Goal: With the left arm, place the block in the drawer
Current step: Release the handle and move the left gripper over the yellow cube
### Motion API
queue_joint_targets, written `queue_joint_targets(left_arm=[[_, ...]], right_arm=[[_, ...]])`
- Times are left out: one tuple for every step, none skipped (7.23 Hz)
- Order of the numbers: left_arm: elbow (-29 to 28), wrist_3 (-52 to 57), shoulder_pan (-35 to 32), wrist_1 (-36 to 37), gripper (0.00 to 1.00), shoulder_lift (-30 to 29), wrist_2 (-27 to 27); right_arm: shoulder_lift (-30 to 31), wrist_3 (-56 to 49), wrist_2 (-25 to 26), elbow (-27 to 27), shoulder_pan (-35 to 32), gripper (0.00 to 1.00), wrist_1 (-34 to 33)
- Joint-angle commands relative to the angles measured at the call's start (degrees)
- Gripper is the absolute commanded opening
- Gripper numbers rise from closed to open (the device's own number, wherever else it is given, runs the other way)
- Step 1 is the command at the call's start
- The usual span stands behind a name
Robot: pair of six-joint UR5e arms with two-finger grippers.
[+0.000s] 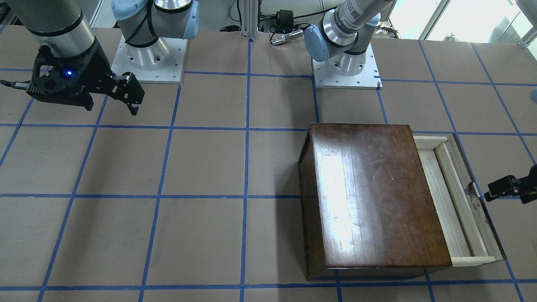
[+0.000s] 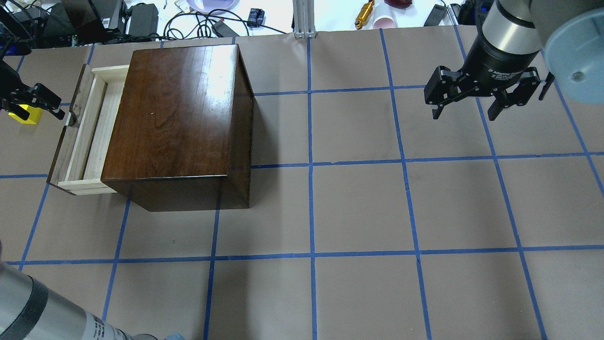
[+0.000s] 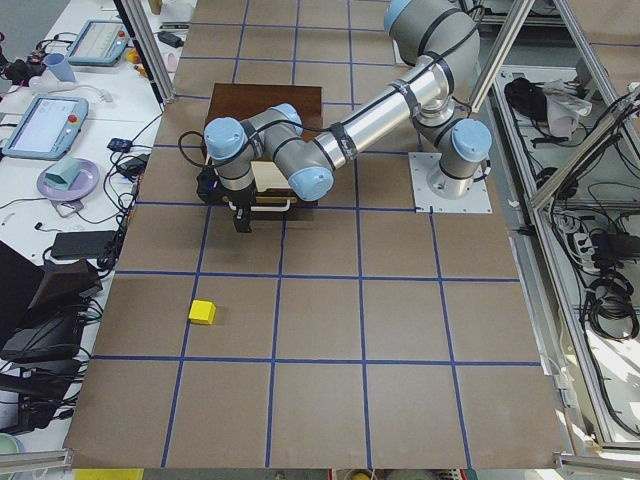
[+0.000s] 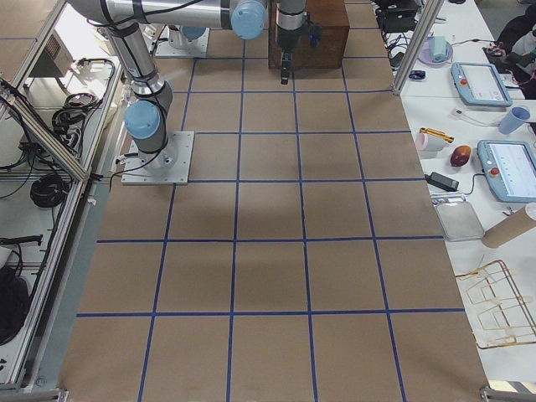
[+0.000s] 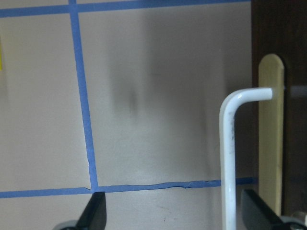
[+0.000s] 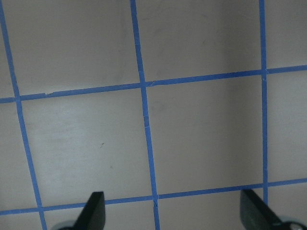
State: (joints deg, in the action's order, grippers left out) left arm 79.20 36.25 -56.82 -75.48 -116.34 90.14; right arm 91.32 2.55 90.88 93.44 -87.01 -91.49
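The yellow block [image 3: 203, 312] lies on the table to the left of the cabinet, out in front of the drawer; it also shows in the overhead view [image 2: 26, 114], partly behind my left gripper. The drawer [image 2: 87, 127] is pulled out of the dark brown cabinet [image 2: 174, 118], and what shows of its tray is bare. My left gripper [image 2: 35, 101] hovers just in front of the drawer's front panel. In the left wrist view this gripper [image 5: 175, 213] is open, with the white handle [image 5: 228, 158] between its fingers. My right gripper [image 2: 465, 114] is open and empty over the far side of the table.
The table is brown paper with a blue tape grid. Cables, tablets and cups lie on the side bench [image 3: 70, 180] beyond the table's edge. Both arm bases [image 1: 346, 69] stand at the table's robot side.
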Motion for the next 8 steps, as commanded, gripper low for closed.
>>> queue_joint_targets(left_arm=[[-1.06, 1.62, 0.74, 0.16, 1.00, -0.29, -0.05], [-4.28, 2.68, 1.79, 0.25, 1.00, -1.86, -0.05], [-7.45, 4.77, 2.06, 0.34, 1.00, -3.44, 0.12], [-9.22, 11.15, 2.94, 0.43, 1.00, -5.28, 0.21], [-9.93, 13.39, 4.86, 2.51, 1.00, -7.04, -0.13], [-9.94, 13.93, 5.49, 7.32, 1.00, -8.71, 0.04], [-10.12, 13.85, 5.84, 10.59, 1.00, -10.47, 0.13], [-10.55, 13.76, 7.15, 12.62, 1.00, -12.40, -0.13]], right_arm=[[0.00, 0.00, 0.00, -0.01, 0.00, 1.00, 0.00], [0.00, 0.00, 0.00, -0.01, 0.00, 1.00, 0.00], [0.00, 0.00, 0.00, -0.01, 0.09, 1.00, 0.00], [0.00, 0.00, 0.00, 0.07, 0.00, 1.00, 0.00], [0.00, 0.00, 0.00, -0.01, 0.00, 1.00, 0.00], [0.00, 0.00, 0.00, -0.01, 0.00, 1.00, 0.00], [0.00, 0.00, 0.00, -0.01, 0.00, 1.00, 0.00], [0.00, 0.00, 0.00, -0.01, 0.00, 1.00, 0.00]])
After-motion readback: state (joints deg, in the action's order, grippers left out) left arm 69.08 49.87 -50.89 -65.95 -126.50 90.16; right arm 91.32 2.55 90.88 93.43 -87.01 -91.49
